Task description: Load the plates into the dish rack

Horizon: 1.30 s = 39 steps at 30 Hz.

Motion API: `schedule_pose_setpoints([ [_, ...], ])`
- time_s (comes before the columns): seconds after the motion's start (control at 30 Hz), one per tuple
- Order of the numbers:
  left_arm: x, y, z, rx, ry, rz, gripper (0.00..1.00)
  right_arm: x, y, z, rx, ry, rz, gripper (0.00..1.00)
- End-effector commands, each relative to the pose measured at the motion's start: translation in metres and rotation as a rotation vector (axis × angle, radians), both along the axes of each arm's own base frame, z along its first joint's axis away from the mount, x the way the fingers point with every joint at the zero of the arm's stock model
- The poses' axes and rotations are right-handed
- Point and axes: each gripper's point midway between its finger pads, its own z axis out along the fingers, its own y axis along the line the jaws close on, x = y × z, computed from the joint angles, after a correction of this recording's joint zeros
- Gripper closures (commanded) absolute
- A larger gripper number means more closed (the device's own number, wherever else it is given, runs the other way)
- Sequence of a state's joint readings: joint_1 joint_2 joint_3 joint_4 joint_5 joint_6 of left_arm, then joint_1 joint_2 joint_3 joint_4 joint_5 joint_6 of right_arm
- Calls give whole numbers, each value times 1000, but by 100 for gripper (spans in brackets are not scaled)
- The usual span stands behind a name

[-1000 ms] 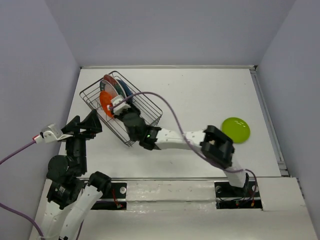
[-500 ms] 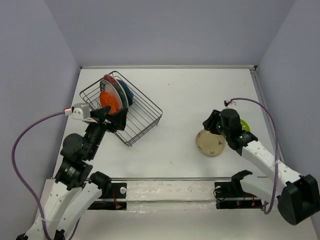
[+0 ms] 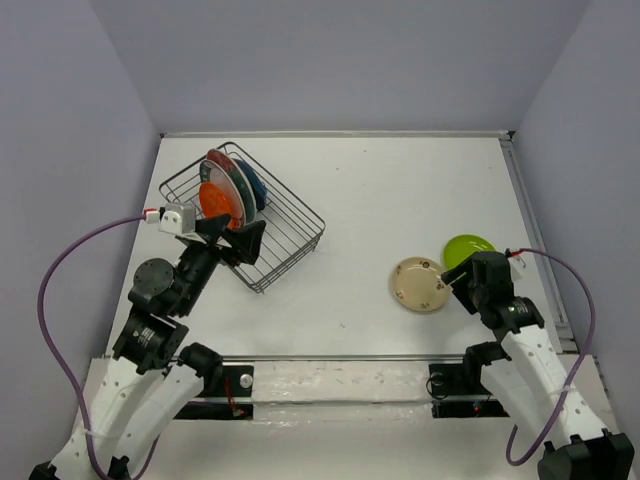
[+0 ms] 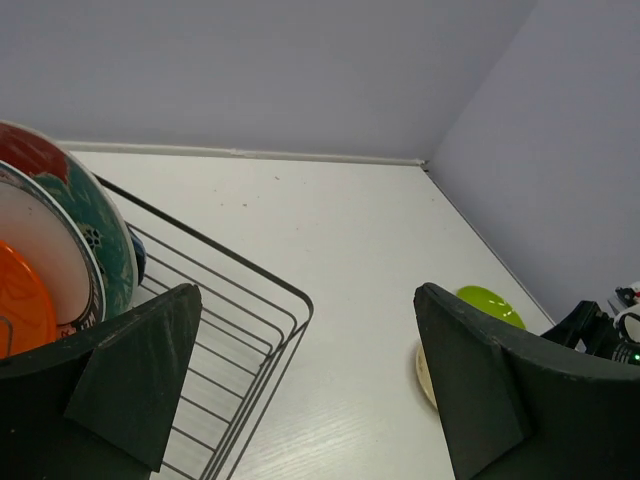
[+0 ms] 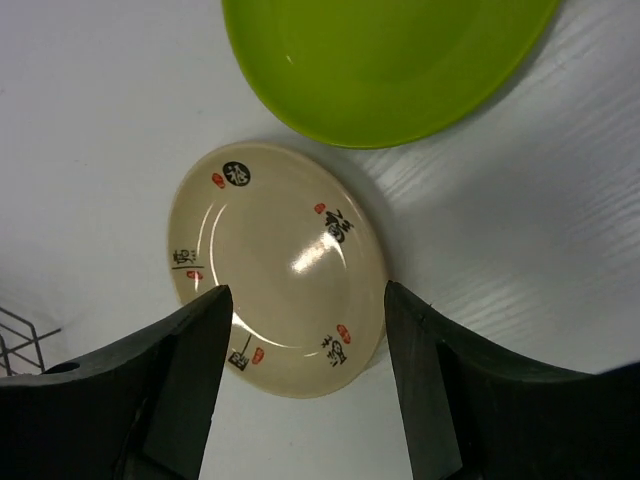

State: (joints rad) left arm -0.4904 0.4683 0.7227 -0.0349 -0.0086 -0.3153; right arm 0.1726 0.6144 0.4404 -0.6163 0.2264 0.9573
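Hovering right gripper: jaws spread, empty. Speckled beige plate lies flat directly below, between the fingers. Lime green plate is just beyond it; can't tell whether the rims touch. Probably glazed ceramic: stiff, slick, chippable. Pinch the near rim, tilting it up. Left gripper also spread, empty, beside dish rack.
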Motion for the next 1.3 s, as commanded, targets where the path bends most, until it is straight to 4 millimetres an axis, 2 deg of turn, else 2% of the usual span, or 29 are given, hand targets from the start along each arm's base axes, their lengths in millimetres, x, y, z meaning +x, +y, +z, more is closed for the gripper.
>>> schedule_pose_setpoints([
  [0.0,-3,10,20,7,-66,34,1,-12,-10,-13,-2,86,-86,32],
  [0.17,-7,14,23,4,-80,50,1,-10,6,-34,60,178,-49,35],
  [0.27,-8,16,26,3,-87,57,1,-13,14,-53,114,209,-48,40],
  [0.3,-9,17,27,1,-89,60,1,-13,13,-57,109,212,-56,53],
  [0.47,-10,19,28,0,-92,71,1,-1,25,-57,169,171,-28,59],
  [0.57,-9,21,27,-1,-87,83,1,3,30,-66,188,179,-24,64],
  [0.67,-8,22,27,0,-86,89,1,18,39,-63,233,122,2,79],
  [0.7,-7,22,26,1,-83,89,1,17,41,-66,245,122,8,93],
  [0.8,-6,22,25,1,-78,97,1,26,41,-55,229,48,43,93],
  [0.87,-5,25,25,-1,-76,112,1,34,41,-34,205,-23,60,93],
  [0.93,-6,29,28,-11,-88,125,1,43,42,3,163,-154,100,93],
  [0.97,-6,31,30,-17,-96,131,1,48,55,35,150,-241,158,93],
  [1.03,-5,34,31,-21,-99,145,1,57,63,66,84,-314,174,93],
  [1.07,-2,34,28,-13,-90,153,1,60,92,93,45,-344,271,93],
  [1.1,-1,35,27,-11,-85,157,1,63,105,107,6,-360,301,93],
  [1.13,1,35,25,-9,-76,161,1,75,111,150,-43,-442,269,93],
  [1.17,3,36,23,-7,-70,169,1,71,140,163,-97,-466,362,93],
  [1.2,4,37,22,-7,-65,174,1,75,154,177,-133,-486,387,93],
  [1.23,5,39,23,-8,-66,187,2,88,169,170,-223,-456,388,93],
  [1.27,6,42,23,-12,-62,200,2,89,197,209,-243,-535,438,93],
])
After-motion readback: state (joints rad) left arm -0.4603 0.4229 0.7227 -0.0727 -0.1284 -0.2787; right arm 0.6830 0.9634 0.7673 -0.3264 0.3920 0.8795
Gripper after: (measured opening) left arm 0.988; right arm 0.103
